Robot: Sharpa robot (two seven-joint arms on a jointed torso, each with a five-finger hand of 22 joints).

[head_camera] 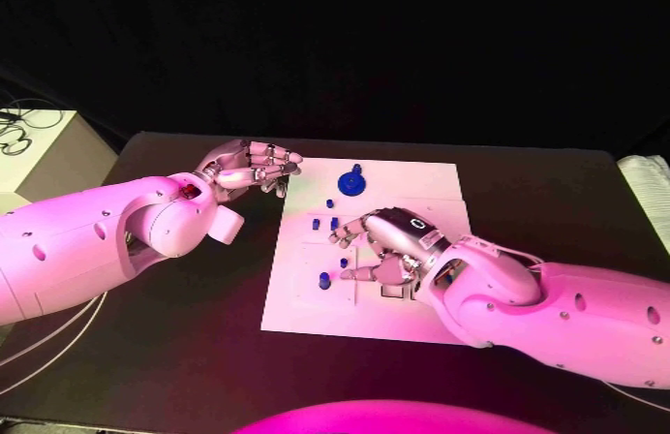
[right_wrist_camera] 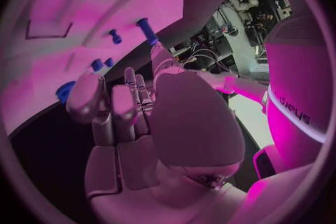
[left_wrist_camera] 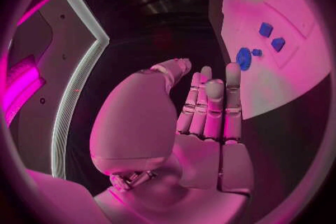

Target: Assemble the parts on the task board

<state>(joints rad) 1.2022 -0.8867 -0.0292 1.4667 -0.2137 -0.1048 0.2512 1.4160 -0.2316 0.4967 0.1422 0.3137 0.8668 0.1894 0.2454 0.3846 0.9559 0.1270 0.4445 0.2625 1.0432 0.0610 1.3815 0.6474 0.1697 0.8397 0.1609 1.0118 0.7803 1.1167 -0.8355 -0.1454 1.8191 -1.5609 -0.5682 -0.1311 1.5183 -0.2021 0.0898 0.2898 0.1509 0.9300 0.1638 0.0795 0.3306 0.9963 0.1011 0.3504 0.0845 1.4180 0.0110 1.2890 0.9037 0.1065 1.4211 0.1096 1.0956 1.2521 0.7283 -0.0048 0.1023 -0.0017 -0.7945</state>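
Note:
The white task board (head_camera: pixel 419 184) lies in the middle of the black table. A blue gear (head_camera: pixel 350 179) sits near its far edge, with small blue pegs (head_camera: pixel 324 224) below it and one more blue part (head_camera: pixel 324 280) toward the near left. My right hand (head_camera: pixel 387 250) is spread over the board's middle, its fingertips (head_camera: pixel 344 232) by a small blue piece (head_camera: pixel 345 241); nothing shows in its grasp. My left hand (head_camera: pixel 255 170) hovers off the board's far left corner, its fingers (left_wrist_camera: pixel 210 103) straight and holding nothing. The left wrist view shows the gear (left_wrist_camera: pixel 243 59) and the board (left_wrist_camera: pixel 301 22).
A white box (head_camera: pixel 42 153) with cables stands off the table's left side. A pale folded cloth (head_camera: pixel 647 190) lies at the right edge. Cables (head_camera: pixel 56 329) trail under my left arm. Dark tabletop (head_camera: pixel 182 356) stretches in front of the board.

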